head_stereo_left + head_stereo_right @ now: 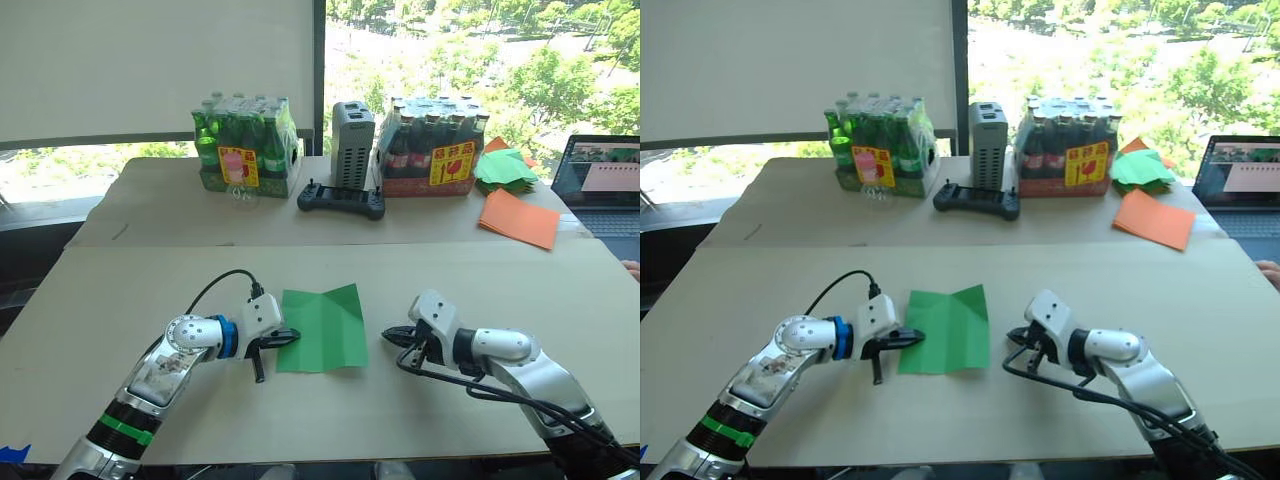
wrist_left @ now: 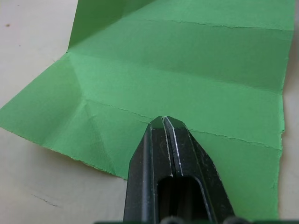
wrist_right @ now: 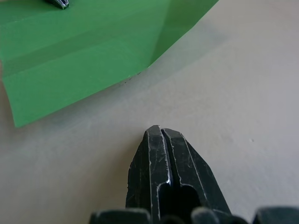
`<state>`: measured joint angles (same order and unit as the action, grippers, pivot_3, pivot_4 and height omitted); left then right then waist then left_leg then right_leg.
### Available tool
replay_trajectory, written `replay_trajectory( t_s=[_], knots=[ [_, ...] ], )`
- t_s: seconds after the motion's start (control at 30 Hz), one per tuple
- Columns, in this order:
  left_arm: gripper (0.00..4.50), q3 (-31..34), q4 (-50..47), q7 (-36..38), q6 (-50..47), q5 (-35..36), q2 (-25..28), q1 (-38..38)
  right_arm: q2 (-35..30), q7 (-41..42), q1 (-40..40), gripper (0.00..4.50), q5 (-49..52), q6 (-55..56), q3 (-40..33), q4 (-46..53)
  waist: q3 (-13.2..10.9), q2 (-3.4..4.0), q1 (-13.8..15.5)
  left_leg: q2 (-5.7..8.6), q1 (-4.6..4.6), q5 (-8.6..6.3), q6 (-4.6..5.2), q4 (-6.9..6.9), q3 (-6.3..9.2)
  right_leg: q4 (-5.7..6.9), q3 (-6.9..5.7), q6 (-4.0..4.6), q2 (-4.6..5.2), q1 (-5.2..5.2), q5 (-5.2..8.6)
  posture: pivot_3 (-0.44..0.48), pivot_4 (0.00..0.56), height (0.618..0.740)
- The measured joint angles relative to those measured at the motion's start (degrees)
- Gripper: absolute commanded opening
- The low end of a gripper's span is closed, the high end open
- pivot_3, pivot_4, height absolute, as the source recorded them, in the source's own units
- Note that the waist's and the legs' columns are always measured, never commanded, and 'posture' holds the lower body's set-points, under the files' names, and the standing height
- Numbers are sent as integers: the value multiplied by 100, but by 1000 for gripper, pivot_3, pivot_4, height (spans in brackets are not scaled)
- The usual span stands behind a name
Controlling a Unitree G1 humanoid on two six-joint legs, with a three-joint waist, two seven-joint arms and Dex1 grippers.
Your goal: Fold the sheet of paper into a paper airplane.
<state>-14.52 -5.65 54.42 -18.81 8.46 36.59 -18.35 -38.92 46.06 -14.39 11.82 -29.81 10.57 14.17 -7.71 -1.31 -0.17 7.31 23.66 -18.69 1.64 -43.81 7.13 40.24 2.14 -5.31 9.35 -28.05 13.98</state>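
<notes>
Left eye view: sheet of paper (image 1: 322,327) lies flat on table (image 1: 150,290), creased, between both arms. Left gripper (image 2: 164,122) has fingers pressed together, tip resting on the paper's left edge, holding nothing. Right gripper (image 3: 160,132) also closed, empty, near the right edge but apart. Risk, I think: thin paper can slide or crumple if the closed tip pushes w/o counter-hold. Yellow-red labels on bottle packs (image 1: 245,145) are too small to read.

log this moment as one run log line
stage: early folding | creased bright green paper sheet: flat on table, not yet a plane | left pincer: shut, tip on sheet's left edge | right pincer: shut, off sheet, right of it
</notes>
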Motion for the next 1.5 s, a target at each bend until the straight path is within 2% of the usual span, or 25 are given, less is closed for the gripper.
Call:
replay_trajectory(
  t_s=[0.13,0.33,0.77,1.1,1.3,1.5],
  knots=[
    [0,-1,-26,0,-4,-9,-9,17,93,41,-80,53,-80,110,54,-104,1,-1,1,0,-1,0,0,0,0,0,0,0,0,2,0,0,150,675],
    [0,7,-30,0,-4,-13,-11,27,646,130,-224,53,65,87,218,-121,2,0,-2,0,-2,0,0,-1,0,0,0,0,0,2,0,0,150,675],
    [0,6,-17,11,17,-32,-17,22,1361,-24,-734,53,526,-206,-39,-195,3,1,-20,1,-6,0,0,-1,1,2,0,0,0,2,-1,0,150,675],
    [0,70,-115,-54,-61,-50,-2,88,2017,-297,-822,53,201,-309,752,-511,4,2,-60,0,-6,1,-1,0,1,9,0,0,-3,-3,-2,0,150,675],
    [0,366,-617,-207,-426,-11,252,445,2155,-359,-985,53,-62,-304,1039,-889,4,3,-121,-2,-6,1,-3,6,1,14,0,2,-6,-12,-3,0,150,675],
    [0,1217,-1124,-273,-979,370,595,779,2230,-362,-1066,53,-181,-297,1108,-1012,4,3,-123,-3,-7,1,-4,5,2,11,-2,3,-10,-9,-3,0,150,675]
  ],
)
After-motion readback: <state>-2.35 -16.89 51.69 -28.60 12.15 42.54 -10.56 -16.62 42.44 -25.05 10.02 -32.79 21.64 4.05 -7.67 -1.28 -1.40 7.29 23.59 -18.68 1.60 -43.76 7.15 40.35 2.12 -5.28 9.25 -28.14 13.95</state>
